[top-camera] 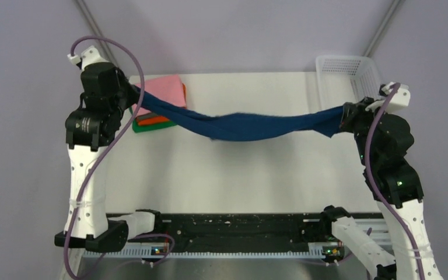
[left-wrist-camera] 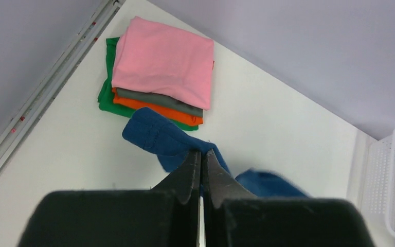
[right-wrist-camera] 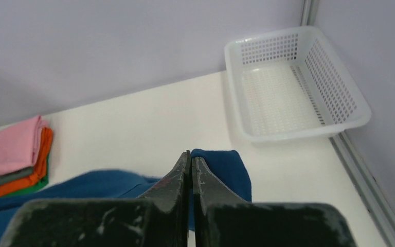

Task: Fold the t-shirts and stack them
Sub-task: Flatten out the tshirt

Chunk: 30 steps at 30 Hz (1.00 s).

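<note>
Stack [left-wrist-camera: 159,67] of four folded shirts looks done; navy t-shirt [top-camera: 239,125] sags unfolded over the surface [top-camera: 239,181], left fingers [left-wrist-camera: 185,177] and right fingers [right-wrist-camera: 174,180] each pinching an end.

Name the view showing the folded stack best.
Left wrist: the folded stack shows nearly whole, pink over grey, orange, green. Top external has the blue shirt crossing it; right wrist catches only its edge.

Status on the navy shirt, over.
Left end effector and right end effector shut on navy t-shirt. Shirt strung between them, sagging mid-span. Folded stack under its left end.
</note>
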Tool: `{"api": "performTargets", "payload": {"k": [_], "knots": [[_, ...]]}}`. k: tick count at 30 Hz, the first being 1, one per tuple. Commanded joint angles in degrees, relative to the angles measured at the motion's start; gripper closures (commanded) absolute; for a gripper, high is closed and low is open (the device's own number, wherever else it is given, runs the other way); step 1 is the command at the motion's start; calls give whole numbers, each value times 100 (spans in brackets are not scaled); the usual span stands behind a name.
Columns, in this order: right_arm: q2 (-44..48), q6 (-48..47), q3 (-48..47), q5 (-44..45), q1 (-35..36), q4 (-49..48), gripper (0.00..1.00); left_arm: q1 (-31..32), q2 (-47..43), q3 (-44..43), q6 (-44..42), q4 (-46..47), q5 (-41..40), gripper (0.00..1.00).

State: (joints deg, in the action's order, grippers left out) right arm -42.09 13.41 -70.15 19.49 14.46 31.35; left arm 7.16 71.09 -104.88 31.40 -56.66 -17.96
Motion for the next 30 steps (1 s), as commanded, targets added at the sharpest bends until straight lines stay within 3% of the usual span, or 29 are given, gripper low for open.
{"api": "performTargets", "payload": {"k": [1,7,9,10,13,14,16,17,19,22,25,30], "knots": [[-31,133,342,166,-16,336,100,-30,122,231,-123,184,-166,100],[-548,282,1033,251,-15,74,100,-30,1399,459,-47,369,106,100],[-814,394,1336,263,-13,-138,100,-30,2036,388,18,455,39,94],[-958,448,1491,244,-18,-265,100,-30,2379,289,50,401,84,88],[-1409,660,1896,132,-45,-596,100,-30,3311,-288,163,-197,453,46],[-1591,751,1989,77,-59,-624,98,-26,3570,-483,253,-519,551,39],[-1929,955,2107,-21,-89,-605,86,-19,3752,-506,338,-755,633,33],[-2084,1085,2126,-38,-104,-546,71,-17,3678,-370,372,-763,728,31],[-2282,1386,2094,55,-128,-343,31,33,3216,213,366,-507,1104,24],[-2261,1728,2060,211,-136,-117,2,263,2348,1484,423,-49,1693,12],[-1905,1936,2248,254,-140,-74,1,661,1531,2425,449,-16,1767,2],[-1048,2243,2822,357,-147,27,1,1409,396,4152,409,-273,2139,1]]}}
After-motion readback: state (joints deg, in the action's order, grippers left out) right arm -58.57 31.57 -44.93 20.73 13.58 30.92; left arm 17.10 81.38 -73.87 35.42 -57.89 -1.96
